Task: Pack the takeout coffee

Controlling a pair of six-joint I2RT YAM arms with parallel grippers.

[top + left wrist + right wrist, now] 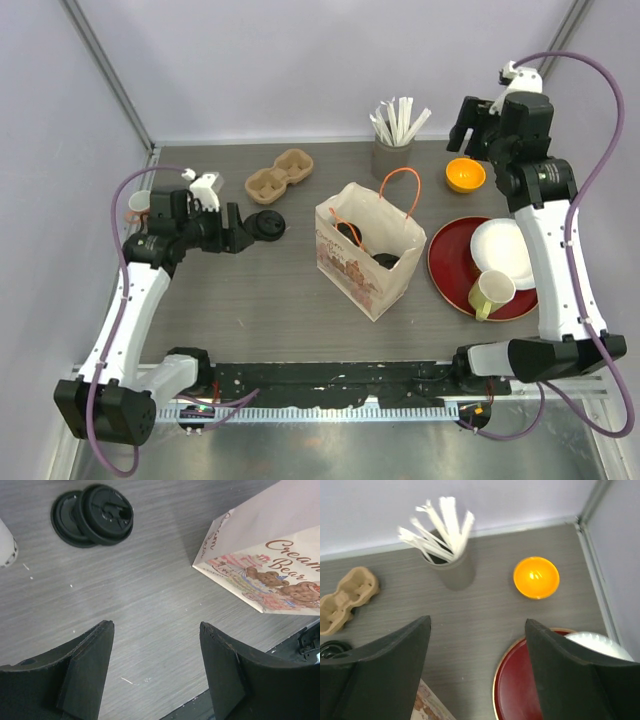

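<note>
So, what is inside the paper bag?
Inside the paper bag, two black round shapes show from above, perhaps lids. The bag walls hide whatever is beneath them.

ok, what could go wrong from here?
1. The paper bag stands free and open; a bump on its rim could tip it.
2. The left fingers hang open near the black lids; a low sweep could scatter them.
3. The right fingers, open near the straw holder, could clip it descending.

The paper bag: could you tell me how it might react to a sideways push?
The paper bag probably buckles, its thin walls standing open-topped. It may slide or tip, being tall on a narrow base. Its orange handles look floppy.
</note>
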